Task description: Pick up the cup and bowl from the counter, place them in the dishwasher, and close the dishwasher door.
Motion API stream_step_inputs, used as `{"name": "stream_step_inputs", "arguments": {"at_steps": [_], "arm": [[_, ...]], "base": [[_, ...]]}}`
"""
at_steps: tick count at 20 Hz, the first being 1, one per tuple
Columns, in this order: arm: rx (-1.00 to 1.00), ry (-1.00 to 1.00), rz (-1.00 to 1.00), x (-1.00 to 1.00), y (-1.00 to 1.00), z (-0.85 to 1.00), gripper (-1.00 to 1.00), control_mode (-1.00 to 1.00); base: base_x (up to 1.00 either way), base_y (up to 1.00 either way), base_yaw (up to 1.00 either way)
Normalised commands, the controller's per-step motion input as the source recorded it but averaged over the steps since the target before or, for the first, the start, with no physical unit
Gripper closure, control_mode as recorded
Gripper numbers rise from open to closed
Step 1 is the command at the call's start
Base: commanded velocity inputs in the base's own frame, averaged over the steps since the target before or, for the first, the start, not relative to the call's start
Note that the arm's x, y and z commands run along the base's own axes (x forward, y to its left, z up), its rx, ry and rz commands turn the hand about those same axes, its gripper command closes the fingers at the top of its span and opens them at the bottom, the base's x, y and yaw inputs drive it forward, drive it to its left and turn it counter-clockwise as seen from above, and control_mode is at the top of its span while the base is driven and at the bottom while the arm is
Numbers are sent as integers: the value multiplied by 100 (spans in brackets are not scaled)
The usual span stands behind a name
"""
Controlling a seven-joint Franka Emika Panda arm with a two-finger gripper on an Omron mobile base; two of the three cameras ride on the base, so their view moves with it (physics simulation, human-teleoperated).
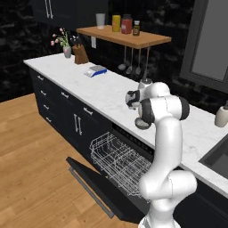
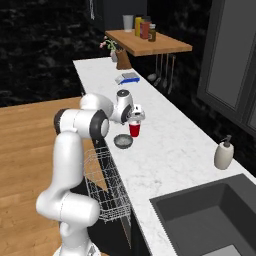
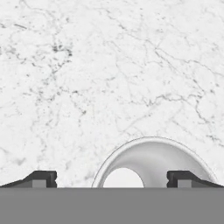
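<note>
The red cup (image 2: 134,129) stands on the white marble counter (image 2: 170,145), with the grey bowl (image 2: 123,141) just in front of it near the counter's edge. My gripper (image 2: 135,118) hangs open, pointing straight down right above the cup. In the hand view the cup's white inside (image 3: 151,159) lies below the gripper (image 3: 113,179), shifted toward the right fingertip (image 3: 181,178); nothing is held. The dishwasher door (image 1: 95,182) lies dropped open below the counter, with the white wire rack (image 1: 119,161) pulled out over it.
A beige soap bottle (image 2: 223,154) stands by the dark sink (image 2: 210,220) on the right. Farther along the counter are a blue scale (image 1: 95,71), a knife block (image 1: 80,54) and a flower vase (image 1: 67,51). A wooden shelf (image 1: 122,35) with jars hangs above.
</note>
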Motion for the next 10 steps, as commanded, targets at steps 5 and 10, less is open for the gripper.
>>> {"name": "stream_step_inputs", "arguments": {"at_steps": [5,10], "arm": [[-2,4,0,0,0,-45,100,-100],[0,1,0,1,0,-13,100,-100]], "base": [[0,0,0],[0,0,0]]}}
